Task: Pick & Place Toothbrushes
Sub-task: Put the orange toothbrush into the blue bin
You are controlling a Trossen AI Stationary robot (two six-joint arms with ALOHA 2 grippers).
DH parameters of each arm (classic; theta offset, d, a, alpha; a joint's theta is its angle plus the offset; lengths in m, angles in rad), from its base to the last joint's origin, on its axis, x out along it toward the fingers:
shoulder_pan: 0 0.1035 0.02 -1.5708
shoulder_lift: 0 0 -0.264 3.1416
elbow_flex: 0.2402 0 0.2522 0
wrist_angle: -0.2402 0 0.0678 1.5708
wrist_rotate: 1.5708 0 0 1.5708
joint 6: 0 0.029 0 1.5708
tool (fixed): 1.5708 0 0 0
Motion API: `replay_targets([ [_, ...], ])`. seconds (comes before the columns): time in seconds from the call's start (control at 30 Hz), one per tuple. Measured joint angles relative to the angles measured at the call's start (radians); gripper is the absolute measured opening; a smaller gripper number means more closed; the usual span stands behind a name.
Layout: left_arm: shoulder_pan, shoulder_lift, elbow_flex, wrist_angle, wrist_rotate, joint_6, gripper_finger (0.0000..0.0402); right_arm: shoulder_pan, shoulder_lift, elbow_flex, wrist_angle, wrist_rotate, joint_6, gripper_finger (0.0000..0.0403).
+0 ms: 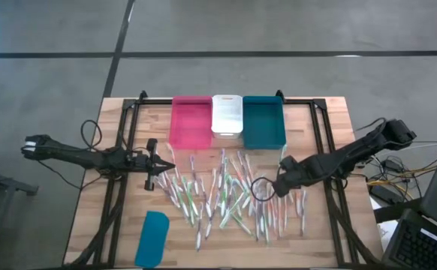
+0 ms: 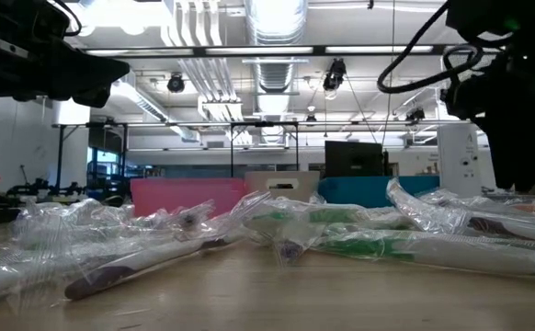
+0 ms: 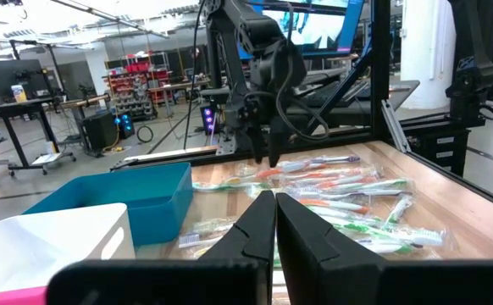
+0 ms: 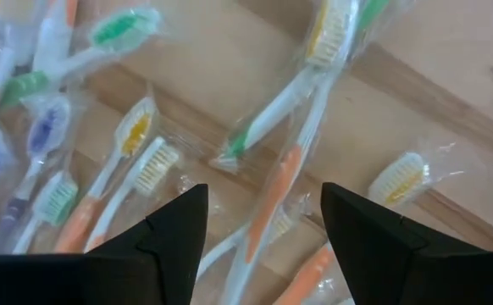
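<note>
Hovering low over the right side of the toothbrush heap, the right gripper [image 4: 263, 229] has its jaws spread wide and empty, straddling a wrapped orange-handled toothbrush [image 4: 274, 199] that lies on the counter [image 1: 339, 127] between them. To do this pick well, I would judge it best to centre on that one handle, drop straight down and close only when the neighbouring white-and-green brush [image 4: 268, 114], which crosses it, is outside the jaws; the slippery wrappers could let two come up together or one slide free. The left gripper [image 1: 161, 166] waits at the heap's left edge, jaws clenched on nothing. The toothbrushes [image 1: 226, 196] lie scattered, overlapping, across the middle of the counter. Behind them stand three bins in a row: pink [image 1: 191, 122], white [image 1: 227, 114] and teal [image 1: 263, 121], all seemingly without brushes. A flat teal lid [image 1: 152, 238] lies near the front left, well apart from the heap.
</note>
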Motion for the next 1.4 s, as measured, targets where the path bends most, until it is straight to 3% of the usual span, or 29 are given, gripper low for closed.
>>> replay_targets([
  [0.6, 0.000, 0.000, 0.000, 0.000, 0.000, 0.000, 0.0018, -0.002, 0.000, -0.142, 0.172, 0.000, 0.022, 0.0158],
  [1.13, 0.000, 0.000, 0.000, 0.000, 0.000, 0.000, 0.0018, -0.002, -0.003, -0.115, 0.169, 0.006, -0.007, 0.0021],
  [1.4, 0.000, 0.000, 0.000, 0.000, 0.000, 0.000, 0.0018, -0.012, -0.027, -0.028, 0.140, 0.011, -0.073, 0.0032],
])
